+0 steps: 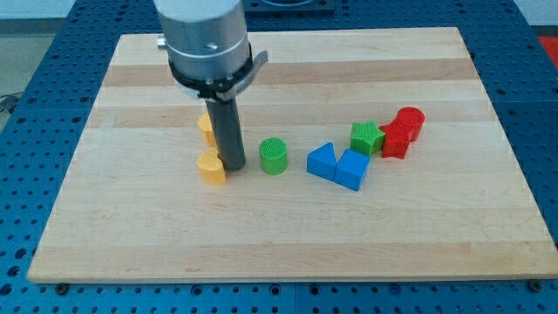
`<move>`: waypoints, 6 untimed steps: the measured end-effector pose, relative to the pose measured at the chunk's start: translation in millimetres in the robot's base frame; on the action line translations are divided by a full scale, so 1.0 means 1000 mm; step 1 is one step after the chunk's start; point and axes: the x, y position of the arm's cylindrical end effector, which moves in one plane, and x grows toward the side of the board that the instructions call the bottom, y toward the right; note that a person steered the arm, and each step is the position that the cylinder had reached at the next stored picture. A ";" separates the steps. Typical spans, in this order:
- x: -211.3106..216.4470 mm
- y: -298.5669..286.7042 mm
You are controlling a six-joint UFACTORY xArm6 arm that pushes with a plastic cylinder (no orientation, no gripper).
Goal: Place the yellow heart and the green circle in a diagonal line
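Position of working end: my tip [232, 166] rests on the tabletop [131, 235], touching the right side of the yellow heart [210, 167], with the green circle [273, 156] near on the view's right. No pincer is fitted; nothing is gripped, the rod only pushes.

Step in hand, as judged: nudging the heart down-left so the pair slants. Best done with short pushes through the heart's middle, else it may spin off the rod.

Other items: second yellow block [206, 124], mostly hidden behind the rod, shape unclear, close above the heart. Two blue blocks [338, 166] touching, right of the circle. Green star-like block [365, 137] and two red blocks [401, 131] clustered further right, well apart from the work.
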 end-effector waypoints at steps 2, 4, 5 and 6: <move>-0.011 0.036; -0.071 0.048; -0.066 0.048; -0.062 0.076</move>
